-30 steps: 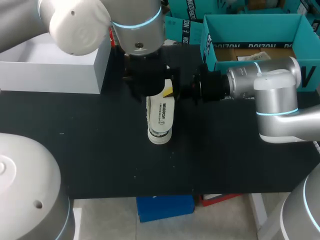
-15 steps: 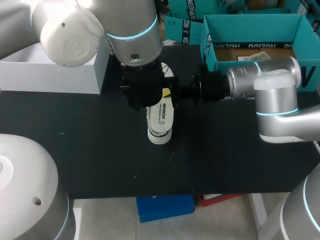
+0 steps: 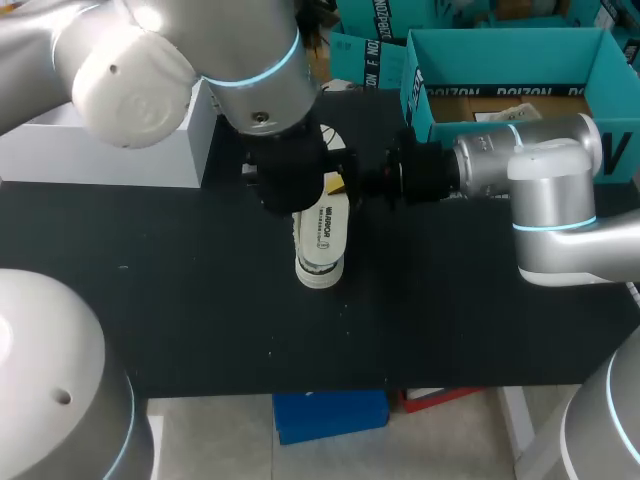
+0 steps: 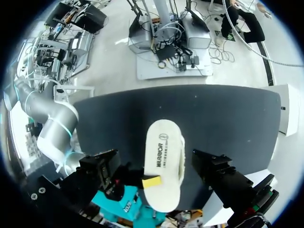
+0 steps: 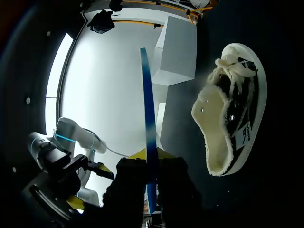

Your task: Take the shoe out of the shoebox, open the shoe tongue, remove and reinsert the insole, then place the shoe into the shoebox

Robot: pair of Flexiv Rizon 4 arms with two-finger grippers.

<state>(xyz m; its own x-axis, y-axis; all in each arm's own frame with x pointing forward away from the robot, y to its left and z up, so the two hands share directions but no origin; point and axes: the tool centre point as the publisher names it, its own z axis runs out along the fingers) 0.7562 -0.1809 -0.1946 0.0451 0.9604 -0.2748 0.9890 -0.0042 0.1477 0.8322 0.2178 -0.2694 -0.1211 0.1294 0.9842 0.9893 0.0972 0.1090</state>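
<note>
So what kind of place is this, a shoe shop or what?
Most likely a robotics lab bench, not a shop: a left arm and a right arm are over a black table holding one shoe, with a teal shoebox at its far edge.

I record a black matte table (image 3: 200, 300), evenly lit. A white rectangular box (image 3: 100, 150) stands on the table's far left corner.
</note>
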